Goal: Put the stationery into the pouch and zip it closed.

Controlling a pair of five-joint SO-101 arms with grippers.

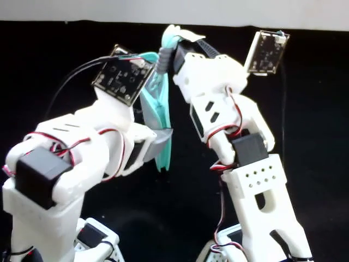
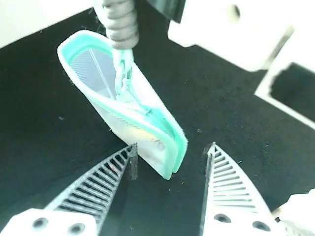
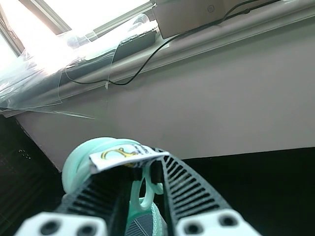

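Note:
A teal pouch hangs in the air above the black table, long side down. My right gripper holds it from above, shut on the teal pull ring at the pouch's top; a white tag with a gold clasp lies across the fingers. In the left wrist view the pouch dangles from that ring, and its lower corner sits between the spread fingers of my left gripper, which is open. Whether they touch the pouch I cannot tell.
Black cloth covers the table under both arms. A pale wall and a window ledge with a cable lie behind. The left arm's camera board sticks out near the pouch.

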